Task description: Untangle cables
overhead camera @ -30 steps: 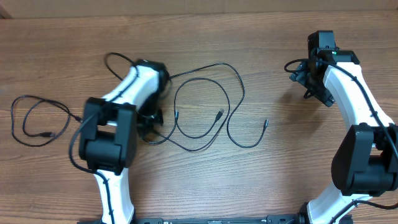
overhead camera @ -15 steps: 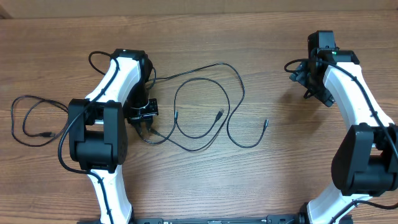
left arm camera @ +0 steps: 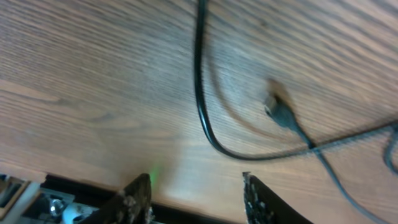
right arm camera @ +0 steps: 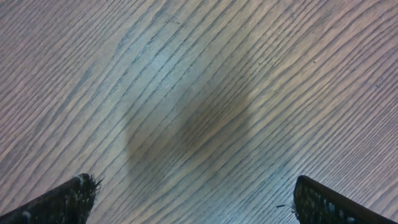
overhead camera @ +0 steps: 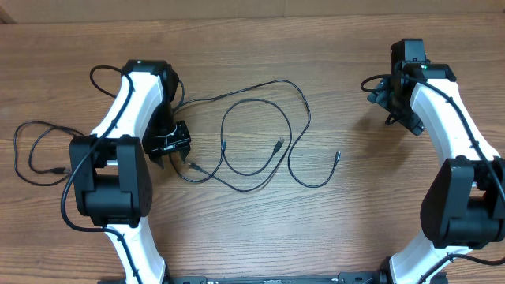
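Thin black cables lie on the wooden table. A looped cable [overhead camera: 260, 126] spreads across the middle with small plug ends [overhead camera: 278, 144]. A second cable [overhead camera: 39, 150] lies coiled at the far left, apart from it. My left gripper [overhead camera: 170, 150] is open and empty, just left of the middle cable's low loop [overhead camera: 193, 175]. The left wrist view shows a cable strand [left arm camera: 202, 93] and a plug end [left arm camera: 281, 113] ahead of the open jaws [left arm camera: 196, 190]. My right gripper [overhead camera: 394, 106] is open and empty at the far right, over bare wood [right arm camera: 193, 124].
Thicker black arm wires run by the left arm [overhead camera: 102, 75] and the right arm [overhead camera: 371, 83]. The arm bases stand at the table's front edge. A free plug end [overhead camera: 337, 155] lies at centre right.
My left arm has raised its gripper slightly and opened it, staying by the middle cable's left side. The cables and the right arm have not moved.
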Controlling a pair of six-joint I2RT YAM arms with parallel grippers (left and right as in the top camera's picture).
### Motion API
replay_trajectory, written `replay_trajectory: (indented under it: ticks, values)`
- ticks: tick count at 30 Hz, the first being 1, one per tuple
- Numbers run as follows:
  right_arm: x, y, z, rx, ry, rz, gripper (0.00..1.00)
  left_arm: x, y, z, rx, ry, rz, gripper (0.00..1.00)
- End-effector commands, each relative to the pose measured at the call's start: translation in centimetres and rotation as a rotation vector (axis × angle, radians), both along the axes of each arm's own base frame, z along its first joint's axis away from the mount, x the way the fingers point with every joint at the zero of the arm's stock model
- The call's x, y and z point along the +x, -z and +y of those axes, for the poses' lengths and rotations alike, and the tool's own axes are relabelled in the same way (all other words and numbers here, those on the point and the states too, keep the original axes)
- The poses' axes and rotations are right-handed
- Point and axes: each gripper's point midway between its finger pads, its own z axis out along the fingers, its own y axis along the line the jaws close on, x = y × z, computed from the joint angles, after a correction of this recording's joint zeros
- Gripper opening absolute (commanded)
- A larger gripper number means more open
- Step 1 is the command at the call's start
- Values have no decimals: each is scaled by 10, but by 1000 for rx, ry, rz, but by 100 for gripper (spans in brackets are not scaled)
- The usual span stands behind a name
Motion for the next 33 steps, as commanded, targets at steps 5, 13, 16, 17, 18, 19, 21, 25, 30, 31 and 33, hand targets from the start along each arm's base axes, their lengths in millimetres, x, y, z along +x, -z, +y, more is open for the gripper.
replay_trajectory:
  ticks: [5,13,16,17,18,19,21,25,30,31,33]
  values:
    - [0,-3,-1,-8,8,-9,100,-6,28,9,98,-120,-40,48]
    - [0,-3,-1,-8,8,-9,100,9,42,1,33,-100,-115,8]
    - [0,-3,-1,-8,8,-9,100,29,27,1,9,-93,-168,4]
    - [0,-3,-1,-8,8,-9,100,37,20,1,-6,-94,-189,4]
    - [0,-3,-1,-8,8,-9,100,45,12,1,-17,-102,-214,4]
    - [0,-3,-1,-8,8,-9,100,56,2,0,-30,-111,-245,4]
    - [0,-3,-1,-8,8,-9,100,72,-10,2,-42,-122,-299,4]
    - [0,-3,-1,-8,8,-9,100,99,-25,10,-17,-123,-404,6]
    - [0,-3,-1,-8,8,-9,100,118,-23,32,109,-130,-491,9]
    - [0,-3,-1,-8,8,-9,100,120,-23,32,108,-131,-500,12]
    - [0,-3,-1,-8,8,-9,100,124,-24,32,107,-131,-519,32]
